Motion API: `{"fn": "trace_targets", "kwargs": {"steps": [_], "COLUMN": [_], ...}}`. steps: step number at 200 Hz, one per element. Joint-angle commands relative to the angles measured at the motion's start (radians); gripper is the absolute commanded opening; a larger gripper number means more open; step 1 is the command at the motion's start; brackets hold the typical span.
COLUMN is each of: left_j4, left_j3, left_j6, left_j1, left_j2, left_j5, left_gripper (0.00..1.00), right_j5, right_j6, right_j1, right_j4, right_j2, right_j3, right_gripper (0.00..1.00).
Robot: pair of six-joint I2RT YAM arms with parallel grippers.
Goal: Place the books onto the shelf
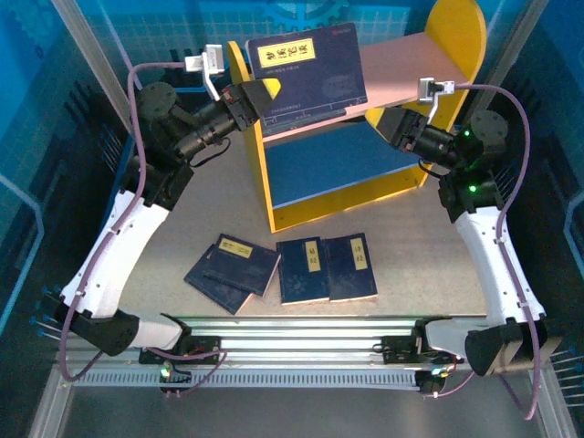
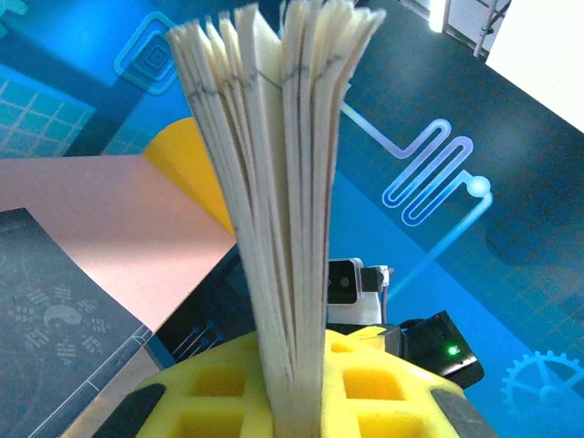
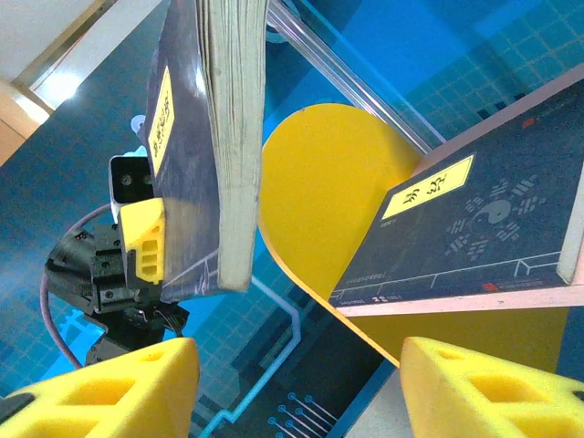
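Left gripper (image 1: 248,102) is clamping the held book (image 1: 306,68) by one edge, with the pages fanning out away from the fingers. It is holding the book above the left end of the pink board (image 1: 411,64) of the shelf (image 1: 260,182). Another book (image 3: 456,228) is lying flat on that board.

Right gripper (image 3: 297,383) is hovering near the middle of the shelf's front edge, jaws apart, nothing between them. Four loose books (image 1: 303,269) are lying on the table (image 1: 429,246) in front.

Step in hand, likely: placing this book on the top tier. The next move calls for lowering it onto the board, with the right gripper perhaps steadying the free edge before release.
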Motion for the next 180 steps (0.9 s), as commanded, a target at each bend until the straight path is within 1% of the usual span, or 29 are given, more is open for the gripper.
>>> {"fn": "trace_targets", "kwargs": {"steps": [1,40,63,100,135,155,165,180], "left_j4": [0.065,0.093,0.108,0.15,0.15,0.154,0.152,0.145], "left_j3": [-0.009,-0.025,-0.032,-0.056,-0.057,-0.062,-0.064,-0.064], "left_j6": [-0.02,-0.047,-0.057,-0.065,-0.064,-0.063,-0.063,-0.059], "left_j1": [0.005,0.005,0.005,0.004,0.004,0.004,0.005,0.004], "left_j2": [0.013,0.028,0.029,0.024,0.025,0.025,0.023,0.023], "left_j5": [0.014,0.031,0.037,0.034,0.037,0.036,0.036,0.037], "left_gripper": [0.0,0.0,0.0,0.0,0.0,0.0,0.0,0.0], "right_j5": [0.019,0.026,0.03,0.022,0.017,0.007,0.002,-0.009], "right_j6": [0.011,0.01,0.007,0.006,0.004,0.001,-0.005,-0.008], "right_j1": [0.02,0.035,0.038,0.05,0.055,0.056,0.055,0.054], "right_j4": [0.06,0.067,0.059,0.059,0.057,0.052,0.046,0.048], "right_j2": [0.015,0.04,0.055,0.081,0.107,0.122,0.129,0.143], "right_j3": [0.045,0.068,0.085,0.114,0.141,0.158,0.167,0.189], "right_gripper": [0.61,0.6,0.56,0.43,0.32,0.22,0.13,0.06]}}
